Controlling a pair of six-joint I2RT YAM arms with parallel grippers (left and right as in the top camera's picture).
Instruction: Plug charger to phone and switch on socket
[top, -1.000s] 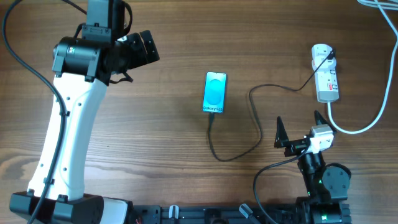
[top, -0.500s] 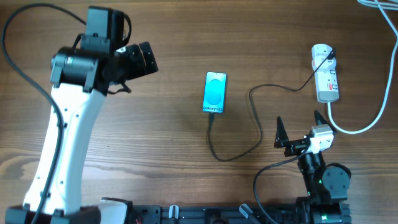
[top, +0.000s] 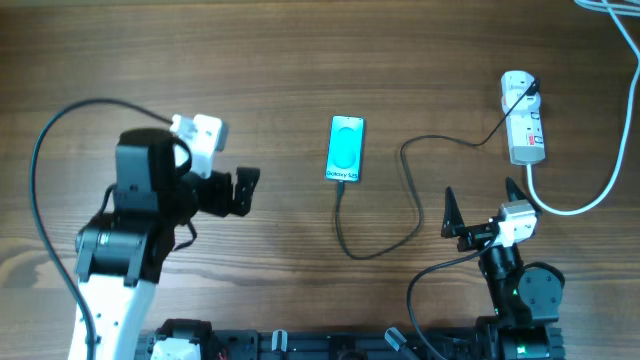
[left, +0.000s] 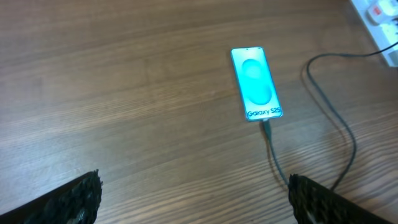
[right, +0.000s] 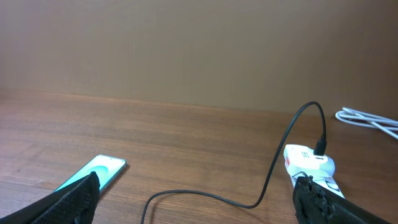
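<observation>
Mid-counter, a little toward the far edge: phone (top: 346, 149) (left: 256, 83) (right: 93, 173) lying flat, screen up and lit turquoise, white text strip at its near short edge.

- Charger (top: 410, 190) (left: 339, 134) (right: 273, 177): connector tip meets the phone's near short edge. Thin black cable drops toward the near edge, loops right, then climbs to the socket. Its black plug sits in the socket's far end.
- Socket (top: 523, 130) (left: 380, 14) (right: 308, 160): white strip close to the right edge, up toward the far-right corner, long axis running far to near. Red switch (left: 375, 9) shows on its top face; cannot tell its position. Thick white cord (top: 600, 200) (right: 367, 118) leaves the near end and curves along the right edge.
- Left pincer (top: 250, 192) (left: 193, 180): above bare counter (top: 300, 60) left of the phone, well apart from it, pointing toward it. Fingers spread wide, nothing between them.
- Right pincer (top: 480, 195) (right: 196, 183): by the near edge, right of centre, aimed toward the far edge. Fingers spread wide, holding nothing. Cable loop lies just to its left; socket lies beyond it.
</observation>
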